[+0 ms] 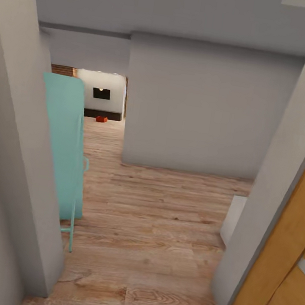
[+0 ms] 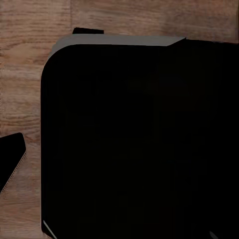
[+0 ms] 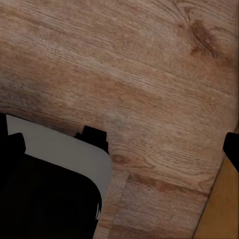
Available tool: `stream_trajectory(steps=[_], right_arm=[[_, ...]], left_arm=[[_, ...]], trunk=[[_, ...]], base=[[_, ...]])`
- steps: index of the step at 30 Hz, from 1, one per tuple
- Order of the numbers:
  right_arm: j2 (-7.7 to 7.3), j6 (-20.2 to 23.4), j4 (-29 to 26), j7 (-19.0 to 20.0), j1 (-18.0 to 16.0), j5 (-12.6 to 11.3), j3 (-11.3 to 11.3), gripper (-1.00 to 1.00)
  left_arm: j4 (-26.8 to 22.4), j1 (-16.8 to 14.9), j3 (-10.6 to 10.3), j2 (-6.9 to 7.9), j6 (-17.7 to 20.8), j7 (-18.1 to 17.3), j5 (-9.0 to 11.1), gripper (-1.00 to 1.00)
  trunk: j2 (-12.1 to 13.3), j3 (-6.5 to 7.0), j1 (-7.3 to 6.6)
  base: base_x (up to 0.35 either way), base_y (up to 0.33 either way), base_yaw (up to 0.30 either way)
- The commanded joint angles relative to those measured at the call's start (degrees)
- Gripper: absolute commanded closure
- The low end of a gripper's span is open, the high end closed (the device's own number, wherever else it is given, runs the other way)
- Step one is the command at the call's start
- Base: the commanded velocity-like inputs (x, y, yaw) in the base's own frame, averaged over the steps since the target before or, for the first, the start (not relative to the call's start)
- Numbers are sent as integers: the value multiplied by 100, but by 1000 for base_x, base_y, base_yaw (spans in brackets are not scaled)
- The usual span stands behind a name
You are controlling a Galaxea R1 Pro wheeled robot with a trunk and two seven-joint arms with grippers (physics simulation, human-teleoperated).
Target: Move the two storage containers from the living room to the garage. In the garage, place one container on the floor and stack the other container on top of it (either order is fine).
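Far down the hallway, one small orange-red storage container [image 1: 101,119] lies on the light wood-plank floor of the living room, below the black wall TV [image 1: 101,93] and in front of the low dark console [image 1: 102,114]. It is too small to make out in detail. In the right wrist view my right gripper [image 3: 122,145] hangs over the plank floor, its dark fingers [image 3: 232,149] far apart with nothing between them. One dark finger of the left gripper [image 2: 11,162] shows beside my black base; the other is lost against it.
I stand in a doorway between pale grey jambs [image 1: 18,192]. A teal panel on thin legs [image 1: 64,145] stands at the left, a grey wall block [image 1: 206,111] ahead right, a honey wooden door [image 1: 286,268] at the near right, and a white object [image 1: 233,219] beside it. Red brick [image 1: 63,69] shows far back.
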Motion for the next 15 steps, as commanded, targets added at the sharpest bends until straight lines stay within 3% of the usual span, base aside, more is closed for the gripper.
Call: stream_trajectory(steps=[1, 15], right_arm=[[3, -35, 17, 0, -6, -56, 50, -100], [-4, -35, 19, -3, -6, -45, 54, -100]], left_arm=[[-1, -1, 2, -1, -13, 3, 48, -100], [1, -1, 5, -1, -30, 8, 48, -100]], trunk=[[-3, -5, 3], [-3, -5, 3]], base=[[323, 0, 0], [323, 0, 0]])
